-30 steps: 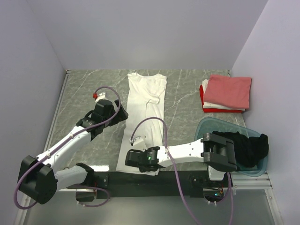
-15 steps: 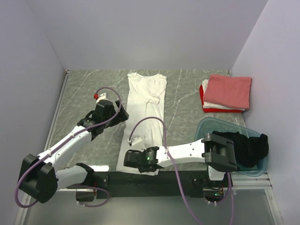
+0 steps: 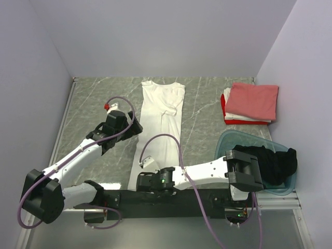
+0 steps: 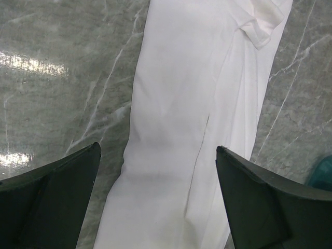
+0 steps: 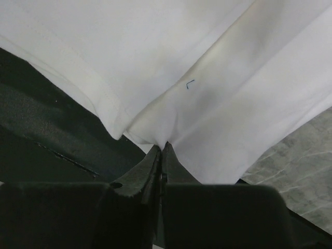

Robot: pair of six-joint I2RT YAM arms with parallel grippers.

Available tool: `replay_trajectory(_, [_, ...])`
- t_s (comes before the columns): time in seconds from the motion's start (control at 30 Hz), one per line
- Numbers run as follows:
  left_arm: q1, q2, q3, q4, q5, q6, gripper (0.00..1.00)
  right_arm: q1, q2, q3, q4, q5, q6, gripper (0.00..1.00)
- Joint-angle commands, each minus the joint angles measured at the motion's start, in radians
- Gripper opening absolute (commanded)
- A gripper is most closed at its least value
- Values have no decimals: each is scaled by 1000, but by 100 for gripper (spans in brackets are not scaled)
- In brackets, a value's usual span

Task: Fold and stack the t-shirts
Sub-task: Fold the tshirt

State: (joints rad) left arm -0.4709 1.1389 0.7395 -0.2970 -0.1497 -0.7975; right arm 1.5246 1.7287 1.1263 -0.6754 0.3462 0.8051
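I see the long shirt (image 3: 162, 122) running down the middle of the table (image 3: 93, 98), near hem at my right gripper (image 3: 141, 181); left gripper (image 3: 134, 127) just left of it; folded stack (image 3: 250, 102) far right; tub (image 3: 223, 141) before that, crumpled shirt (image 3: 275, 162) inside.

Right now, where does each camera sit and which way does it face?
Top external: above and behind, facing down at the table; left arm, right arm show.
Left wrist: facing down at the white t-shirt; open left end effector shows.
Right wrist: close on the t-shirt's hem; right end effector shut on it.
All share that t-shirt.
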Motion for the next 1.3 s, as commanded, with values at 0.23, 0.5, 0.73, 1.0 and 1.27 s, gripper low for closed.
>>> replay_trajectory(0.23, [0, -36, -55, -17, -63, 3, 99, 12, -64, 26, -13, 8, 12, 48])
replay_trajectory(0.5, [-89, -175, -198, -74, -137, -107, 99, -78, -214, -127, 65, -10, 95, 60])
replay_trajectory(0.73, [-274, -292, -276, -198, -232, -278, 99, -147, -339, -312, 123, -47, 192, 60])
replay_trajectory(1.0, [-409, -346, -296, -326, -286, -411, 99, -146, -388, -434, 215, -107, 272, 60])
replay_trajectory(1.27, [-497, -326, -328, -363, -298, -480, 99, -127, -362, -461, 326, -168, 307, 60])
